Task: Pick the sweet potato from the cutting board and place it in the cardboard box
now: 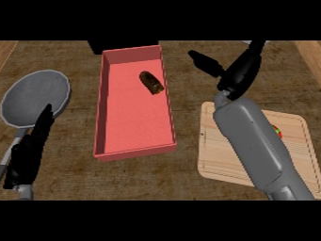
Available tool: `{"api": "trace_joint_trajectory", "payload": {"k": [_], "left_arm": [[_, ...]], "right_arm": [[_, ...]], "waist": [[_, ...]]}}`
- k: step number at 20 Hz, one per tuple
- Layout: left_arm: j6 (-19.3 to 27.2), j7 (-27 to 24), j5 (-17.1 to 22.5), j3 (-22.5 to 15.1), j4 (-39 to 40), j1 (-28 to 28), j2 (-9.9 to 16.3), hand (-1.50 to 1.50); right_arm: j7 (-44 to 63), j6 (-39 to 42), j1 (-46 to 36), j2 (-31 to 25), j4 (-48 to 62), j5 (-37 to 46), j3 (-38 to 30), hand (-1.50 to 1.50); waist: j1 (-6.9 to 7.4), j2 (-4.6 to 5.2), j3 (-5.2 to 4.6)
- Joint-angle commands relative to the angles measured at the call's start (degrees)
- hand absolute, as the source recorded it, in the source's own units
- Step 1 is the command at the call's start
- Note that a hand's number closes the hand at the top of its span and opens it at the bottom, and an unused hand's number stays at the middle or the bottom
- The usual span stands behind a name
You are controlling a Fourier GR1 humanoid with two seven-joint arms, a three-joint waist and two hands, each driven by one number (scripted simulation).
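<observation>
We are seeing the sweet potato lying in the cardboard box toward 12 o'clock, placement apparently done, while the right robot hand is hovering with straight, empty fingers at 3 o'clock of it.

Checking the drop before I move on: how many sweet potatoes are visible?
1. The sweet potato lies inside the red box, toward its far end. None shows on the cutting board, though the right forearm covers part of it.
</observation>
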Motion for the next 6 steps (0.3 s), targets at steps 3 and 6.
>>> {"api": "trace_joint_trajectory", "payload": {"k": [3, 6], "left_arm": [[-0.5, 0.5, 0.0, 0.9, -1.2, 1.4, 1.1, 0.0], [0.7, -0.3, -0.4, 1.3, 2.1, -1.3, 0.0, 0.0]], "right_arm": [[2.7, 2.8, 19.0, -5.6, -24.4, 0.9, 2.4, -1.5], [4.7, 7.9, 27.3, -9.6, -37.1, 0.9, 4.1, -1.5]], "waist": [[-1.31, -0.31, -0.05], [-1.33, 0.0, -0.1]]}}
